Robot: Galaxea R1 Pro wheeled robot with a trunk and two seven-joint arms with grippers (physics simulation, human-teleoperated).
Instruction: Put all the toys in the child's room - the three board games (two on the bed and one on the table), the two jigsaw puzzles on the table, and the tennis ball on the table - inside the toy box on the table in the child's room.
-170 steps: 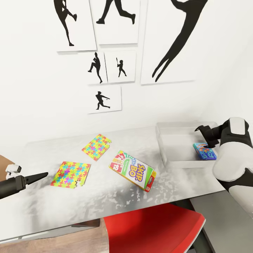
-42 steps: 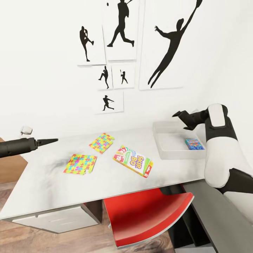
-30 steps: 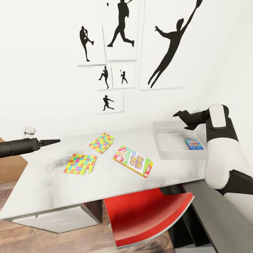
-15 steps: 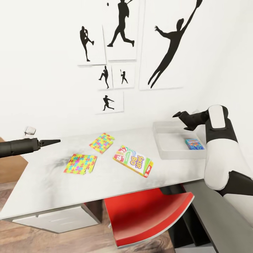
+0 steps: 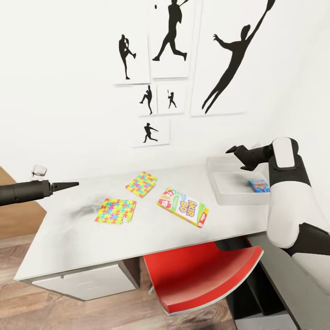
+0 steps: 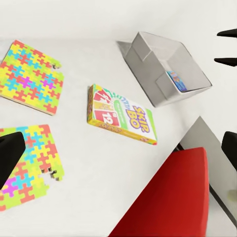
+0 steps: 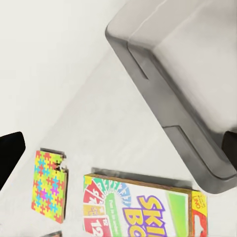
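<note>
A green-white Skip-Bo board game [image 5: 183, 212] lies flat on the white table [image 5: 68, 243], and it also appears in the left wrist view [image 6: 121, 116] and the right wrist view [image 7: 143, 207]. Left of it lie two jigsaw puzzles [image 5: 141, 184] [image 5: 115, 211]. The grey toy box [image 5: 229, 195] stands at the table's right end with a small blue game box [image 5: 259, 185] inside. My right gripper [image 5: 232, 150] hovers open above the toy box's far rim. My left gripper [image 5: 68, 184] hangs open over the table's left end. The tennis ball and the bed are out of view.
A red chair [image 5: 201, 275] is tucked under the table's front edge. White drawers [image 5: 87, 284] sit under the left end. A lower dark grey section [image 5: 284, 279] joins at the right. Black silhouette pictures [image 5: 172, 36] hang on the white wall behind.
The right gripper rose out of the toy box, leaving the small blue box inside. The camera pulled back, then shifted so the scene slid right. Both arms held still in the last second.
</note>
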